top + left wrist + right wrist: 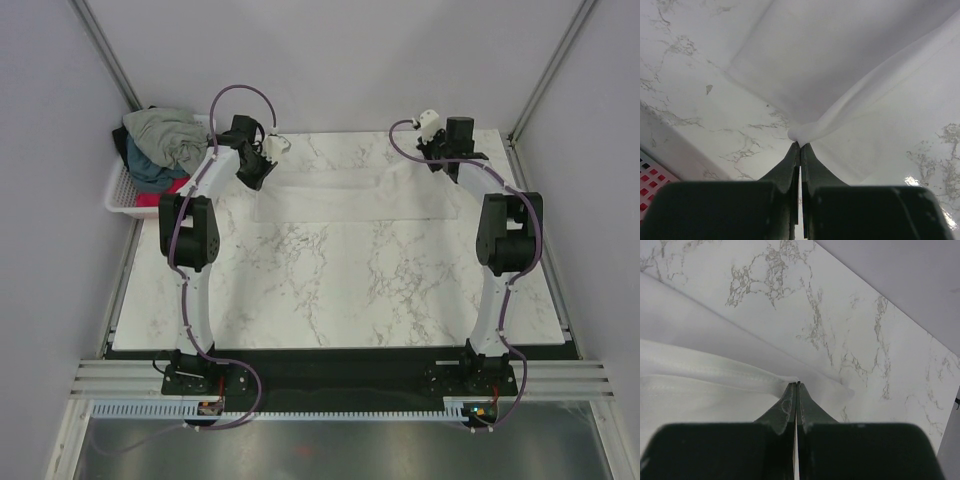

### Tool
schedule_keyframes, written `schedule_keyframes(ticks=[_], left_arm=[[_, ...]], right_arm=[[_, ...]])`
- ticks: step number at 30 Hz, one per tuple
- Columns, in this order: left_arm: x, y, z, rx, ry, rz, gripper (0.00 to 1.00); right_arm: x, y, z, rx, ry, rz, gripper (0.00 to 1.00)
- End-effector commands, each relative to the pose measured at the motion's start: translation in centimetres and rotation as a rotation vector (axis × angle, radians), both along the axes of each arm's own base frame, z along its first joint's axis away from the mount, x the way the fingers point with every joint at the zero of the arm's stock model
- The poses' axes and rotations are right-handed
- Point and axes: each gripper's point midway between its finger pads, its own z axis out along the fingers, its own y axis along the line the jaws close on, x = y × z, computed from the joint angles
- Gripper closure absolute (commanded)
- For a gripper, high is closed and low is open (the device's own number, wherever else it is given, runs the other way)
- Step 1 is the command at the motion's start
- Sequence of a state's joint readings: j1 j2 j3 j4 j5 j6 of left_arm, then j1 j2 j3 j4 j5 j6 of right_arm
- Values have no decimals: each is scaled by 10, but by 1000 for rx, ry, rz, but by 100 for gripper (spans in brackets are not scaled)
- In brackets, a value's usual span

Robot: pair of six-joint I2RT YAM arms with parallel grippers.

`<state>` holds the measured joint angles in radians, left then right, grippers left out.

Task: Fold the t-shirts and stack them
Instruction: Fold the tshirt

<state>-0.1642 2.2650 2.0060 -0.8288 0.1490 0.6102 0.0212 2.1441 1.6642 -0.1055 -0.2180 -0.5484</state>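
The white t-shirt (350, 195) is laid across the far part of the counter (350, 300), stretched btwn the two tools. The L tool (800, 146) is clamped tight on a small bunched corner of the cloth, jaws pressed together w/ only a nub of fabric pinched at the tips. The R tool (796, 385) is likewise closed on a hemmed edge at the shirt's other side. A grey-green shirt (165, 135), a dark teal shirt (150, 172) & a red-pink shirt (180, 186) are heaped in the basket (115, 195) beside the counter's far-left corner, not yet folded.

Risks, as judged:
- **Slip:** very little cloth is held at either tip. If the arms are pulled apart or lifted too fast, a corner could be slipped out & the fold lost.
- **Skew:** if one side is moved ahead of the other, the shirt would prob. be twisted or wrinkled.
- **Misread edges:** white cloth is poorly contrasted on pale marble, so edges could be misjudged.
- **Snag:** the L tool is positioned near the basket, so its rim could be caught by a wide swing.
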Motion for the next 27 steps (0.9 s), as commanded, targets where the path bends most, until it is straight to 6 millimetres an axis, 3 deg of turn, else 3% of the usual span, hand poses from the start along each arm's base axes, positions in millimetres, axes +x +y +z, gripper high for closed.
schedule_keyframes(ticks=[1, 12, 13, 14, 15, 16, 17, 18, 19, 22, 27], left_arm=[[10, 5, 8, 5, -27, 51, 98], [16, 19, 7, 48, -56, 135, 98], [17, 20, 7, 52, -60, 141, 92], [17, 21, 8, 53, -61, 144, 79], [18, 20, 9, 52, -67, 148, 66], [20, 21, 13, 55, -80, 155, 53], [21, 21, 20, 49, -94, 160, 49], [21, 21, 26, 44, -107, 166, 46], [22, 21, 32, 41, -120, 176, 40], [21, 22, 57, 22, -168, 197, 32], [14, 3, 84, -35, -202, 184, 32]], right_arm=[[20, -6, 9, 1, -57, -35, 100], [28, -14, -10, -20, -50, -78, 100], [28, -14, -10, -21, -51, -83, 100], [29, -16, -9, -20, -54, -93, 100], [29, -16, -8, -17, -58, -102, 95], [31, -17, -1, -12, -70, -115, 75], [31, -20, 4, -15, -80, -136, 67], [32, -23, 11, -2, -89, -163, 50], [32, -25, 27, 6, -116, -184, 42], [27, -27, 60, 44, -163, -220, 29], [6, -10, 83, 211, -134, -236, 27]])
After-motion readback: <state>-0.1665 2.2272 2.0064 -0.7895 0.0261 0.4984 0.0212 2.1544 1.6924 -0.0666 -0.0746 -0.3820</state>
